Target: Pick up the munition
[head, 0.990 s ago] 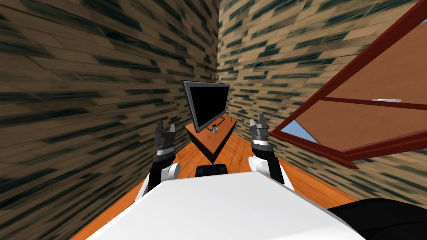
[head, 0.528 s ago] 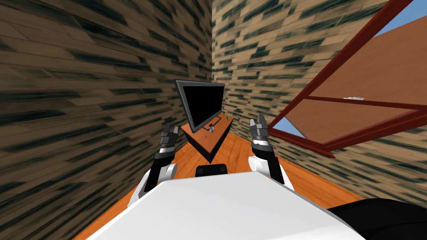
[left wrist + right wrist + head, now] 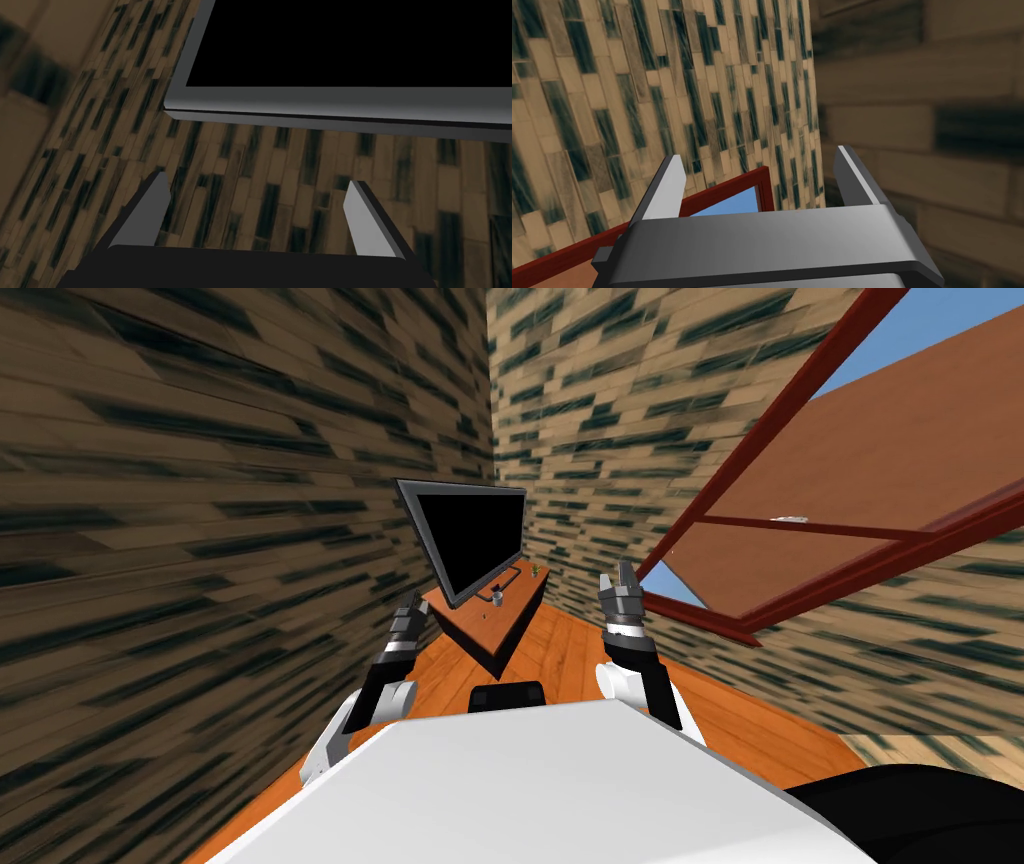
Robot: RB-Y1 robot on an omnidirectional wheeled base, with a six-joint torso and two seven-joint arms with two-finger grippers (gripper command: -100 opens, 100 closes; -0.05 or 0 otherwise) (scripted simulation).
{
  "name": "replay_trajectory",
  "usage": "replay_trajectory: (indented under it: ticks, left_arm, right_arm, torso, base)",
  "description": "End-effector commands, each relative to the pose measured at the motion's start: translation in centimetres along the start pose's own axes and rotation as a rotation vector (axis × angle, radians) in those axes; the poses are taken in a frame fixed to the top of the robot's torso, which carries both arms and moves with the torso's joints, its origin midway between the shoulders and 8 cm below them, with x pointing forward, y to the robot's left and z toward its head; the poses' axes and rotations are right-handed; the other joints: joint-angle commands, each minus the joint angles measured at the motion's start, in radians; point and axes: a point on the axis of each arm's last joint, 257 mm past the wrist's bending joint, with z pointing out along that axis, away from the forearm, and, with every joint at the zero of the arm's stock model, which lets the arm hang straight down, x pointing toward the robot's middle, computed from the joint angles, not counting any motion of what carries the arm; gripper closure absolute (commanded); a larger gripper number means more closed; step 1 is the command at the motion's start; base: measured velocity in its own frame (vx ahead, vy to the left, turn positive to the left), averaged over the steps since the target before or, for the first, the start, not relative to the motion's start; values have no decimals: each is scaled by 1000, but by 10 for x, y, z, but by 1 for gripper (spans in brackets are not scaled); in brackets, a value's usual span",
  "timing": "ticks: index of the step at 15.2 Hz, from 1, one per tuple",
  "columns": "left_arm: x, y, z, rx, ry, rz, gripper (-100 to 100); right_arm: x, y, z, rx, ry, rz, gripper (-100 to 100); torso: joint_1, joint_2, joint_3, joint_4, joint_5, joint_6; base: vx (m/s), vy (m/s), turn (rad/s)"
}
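On the reddish-brown table ahead, set in the corner of two brick-patterned walls, a dark-screened monitor stands on its stand. Near the foot of that stand sits a small grey cylindrical item. Further back along the table top, toward the far end, lies a small greenish object. It appears to be the munition, though it is too small to identify with confidence. Both items rest on the table, well apart from each other and from both arms.

Left end effector: raised beside the table's near left corner, short of the monitor, touching nothing. In the left wrist view its fingers stand wide apart with nothing between them, and the monitor's grey lower bezel lies beyond them against the wall.

Right end effector: held up to the right of the table, clear of it. Its fingers are likewise spread and hold nothing.

A red-framed window stands in the right-hand wall. An orange wooden floor runs beneath the table.
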Motion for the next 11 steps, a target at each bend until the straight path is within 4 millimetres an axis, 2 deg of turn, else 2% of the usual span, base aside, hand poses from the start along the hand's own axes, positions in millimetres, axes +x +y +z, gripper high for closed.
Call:
replay_trajectory:
  ticks: [1,4,5,6,7,9,10,11]
  left_arm:
    - [-5,19,1,-53,1,4,-100]
    - [-22,56,1,-157,-5,11,-100]
    - [-23,65,-2,-182,-7,11,-100]
    - [-23,65,-2,-182,-7,11,-100]
    - [-34,86,-4,-241,-17,14,-100]
    - [-34,89,-5,-250,-18,14,-100]
    - [-46,110,-9,-309,-31,15,-100]
    - [-47,112,-10,-321,-32,15,-100]
  right_arm:
    - [0,0,0,0,0,0,0]
    - [0,0,0,0,0,0,0]
    - [0,0,0,0,0,0,0]
    - [0,0,0,0,0,0,0]
    - [0,0,0,0,0,0,0]
    - [0,0,0,0,0,0,0]
    - [0,0,0,0,0,0,0]
    - [0,0,0,0,0,0,0]
  torso:
    - [0,0,0,0,0,0]
    - [-1,0,0,0,0,0]
    - [-2,0,0,0,0,0]
    - [-2,0,0,0,0,0]
    - [-1,-1,0,0,0,-1]
    - [0,-1,-1,0,0,0]
    - [0,-1,-1,0,0,-1]
    - [0,-1,-1,0,0,0]
  base:
    - [-12,-66,-154]
    - [-17,-88,-171]
    - [-4,-98,-154]
    - [5,-65,-33]
    - [10,-71,-156]
    - [3,-64,-93]
    - [-1,-62,-131]
    - [2,-67,-156]
